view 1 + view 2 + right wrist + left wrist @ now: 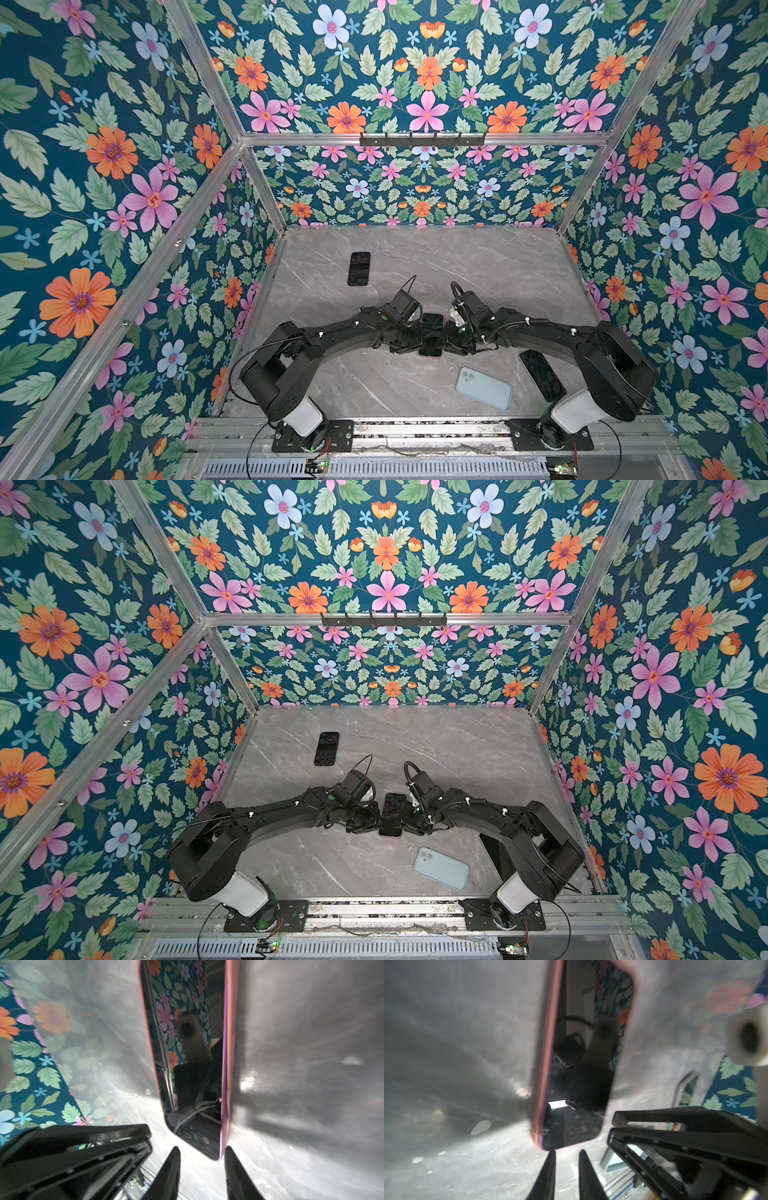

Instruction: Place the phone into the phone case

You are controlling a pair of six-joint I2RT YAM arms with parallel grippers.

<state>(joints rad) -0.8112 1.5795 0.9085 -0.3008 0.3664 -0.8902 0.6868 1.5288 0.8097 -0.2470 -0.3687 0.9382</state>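
Where one pink-cased phone (431, 334) lies, two dark phones (359, 269) (540, 374), left fingers (548, 1176) parted empty, right fingers (169, 1174) unclear

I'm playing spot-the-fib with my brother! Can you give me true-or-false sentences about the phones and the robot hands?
1. The phone between the two arms has a pink case around it. True.
2. The light blue case stands on its edge. False: it lies flat on the table.
3. Only one phone is on the table. False: another black phone lies farther back on the left.
4. The left gripper has a gap between its fingers, with nothing in it. True.
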